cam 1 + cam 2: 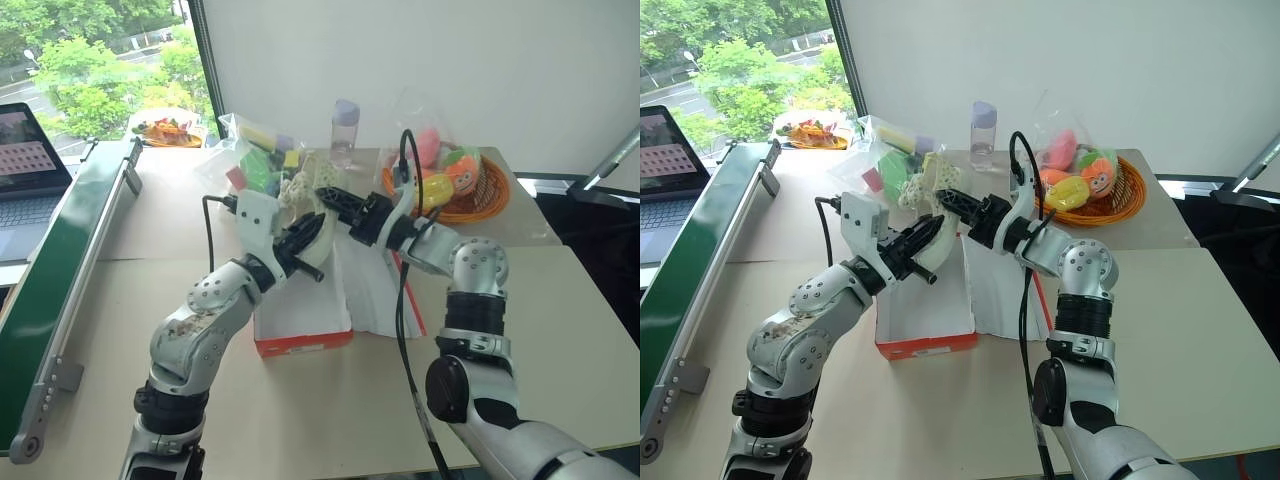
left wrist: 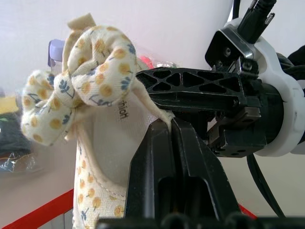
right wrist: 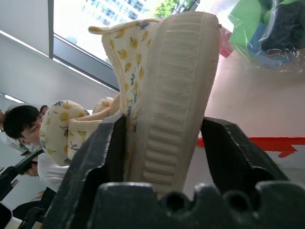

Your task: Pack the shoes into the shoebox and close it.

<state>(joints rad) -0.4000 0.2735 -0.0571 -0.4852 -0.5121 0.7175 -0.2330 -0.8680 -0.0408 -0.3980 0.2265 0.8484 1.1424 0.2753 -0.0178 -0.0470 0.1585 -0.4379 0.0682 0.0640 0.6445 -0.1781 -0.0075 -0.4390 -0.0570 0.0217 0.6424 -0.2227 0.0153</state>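
Cream floral fabric shoe with bow and ribbed sole, pinched by left fingers, right fingers straddling it half-spread, above red cardboard shoebox

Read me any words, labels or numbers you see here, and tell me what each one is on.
"Hol": upside-down letters on the insole of the shoe, cut off by its rim; the rest is hidden.
Laptop screen: a grid of small tiles, too small to read.
Bottle and bagged toys: no readable text.
Shoebox: no print visible on its red wall.
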